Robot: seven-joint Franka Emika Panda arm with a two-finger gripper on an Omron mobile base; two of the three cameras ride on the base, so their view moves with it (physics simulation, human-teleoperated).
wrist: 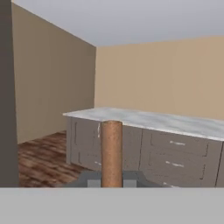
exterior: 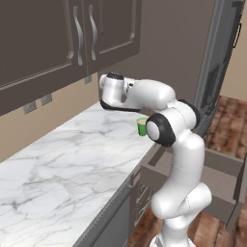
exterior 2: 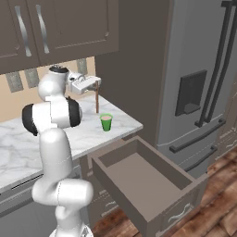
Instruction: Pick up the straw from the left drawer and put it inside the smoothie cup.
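Note:
In the right base view my gripper [exterior 2: 96, 83] is shut on the top of the straw [exterior 2: 97, 99], a thin brown stick hanging upright over the counter. Its lower end is a little left of and behind the smoothie cup [exterior 2: 106, 122], a small green cup with pinkish liquid standing near the counter's corner. The hand view shows the straw [wrist: 112, 151] rising between my fingertips [wrist: 92, 179]. From the left base view the cup [exterior: 142, 126] peeks out beside my elbow. The left drawer [exterior 2: 116, 153] stands pulled out below the counter, its floor bare; its wall [exterior: 223, 163] shows right of my arm.
The marble counter [exterior: 62, 159] stretches left under dark upper cabinets [exterior 2: 60, 28]. A grey fridge [exterior 2: 199, 69] stands right of the counter's end. Across the room, the hand view shows another counter [wrist: 166, 120] with drawer fronts, over a wooden floor.

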